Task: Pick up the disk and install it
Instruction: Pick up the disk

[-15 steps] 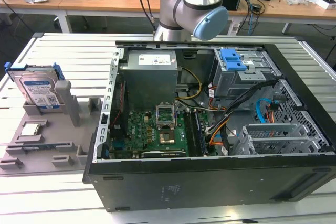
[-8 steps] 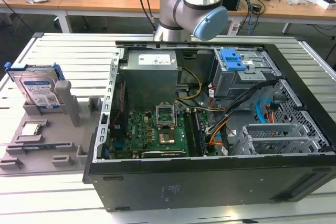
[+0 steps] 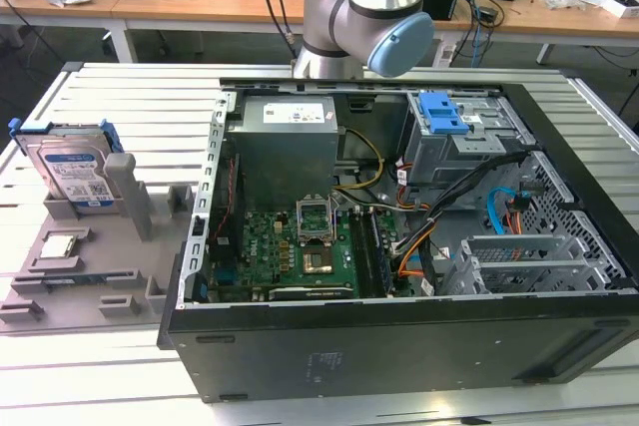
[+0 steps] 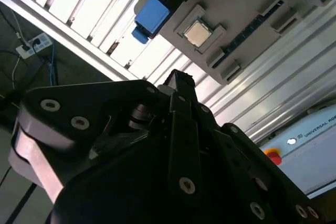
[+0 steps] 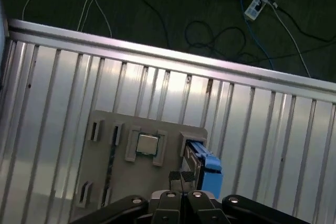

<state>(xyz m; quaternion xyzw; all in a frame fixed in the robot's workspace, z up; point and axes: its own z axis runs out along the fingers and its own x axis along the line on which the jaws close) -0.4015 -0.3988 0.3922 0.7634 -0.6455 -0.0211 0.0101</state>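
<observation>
Standing on edge in a slot of the grey holder [image 3: 100,268], the disk [image 3: 72,172] sits at nine o'clock from the open computer case [image 3: 399,346] in the exterior view. In both wrist views the gripper [image 5: 181,177] has its fingers pressed together, gripping nothing, well apart from the disk.

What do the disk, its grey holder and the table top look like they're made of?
The disk: silvery metal body with a paper-like label, edged by a glossy blue carrier, probably plastic. The holder: matte grey, likely plastic, perhaps printed. The table: ribbed bright metal, seemingly aluminium, catching glare.
</observation>
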